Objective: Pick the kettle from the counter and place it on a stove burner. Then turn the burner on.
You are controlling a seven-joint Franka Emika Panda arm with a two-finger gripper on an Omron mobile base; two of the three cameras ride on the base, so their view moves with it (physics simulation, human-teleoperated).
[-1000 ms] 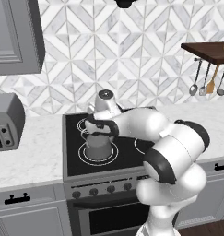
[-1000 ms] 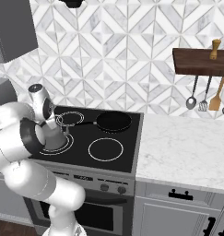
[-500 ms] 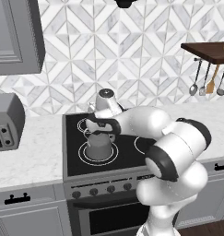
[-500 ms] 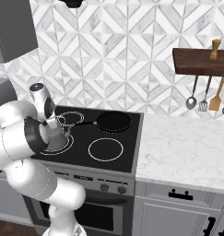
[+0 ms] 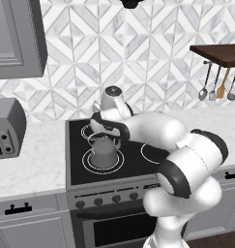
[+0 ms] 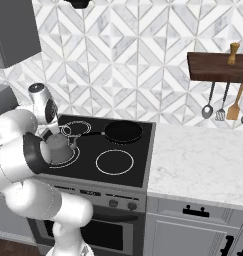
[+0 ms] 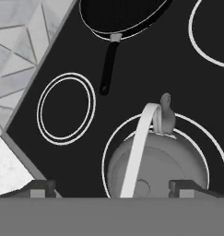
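Observation:
The dark grey kettle stands upright on the stove burner, the large double ring at the front left of the black cooktop. My gripper hovers just above it, open. In the hand view, the fingertips stand wide on either side of the kettle, and the pale arched handle runs between them untouched. The spout points toward the frying pan. From the right base view, the kettle is half hidden behind my arm. White marble counter flanks the stove.
A black frying pan sits on the back right burner, its handle reaching toward the smaller double ring. Stove knobs line the front panel. A grey appliance stands at left; utensils hang at right.
The jaws have gone from shut on the kettle's handle to wide open, letting it go. The kettle rests on the same ring; the hand has risen off the handle.

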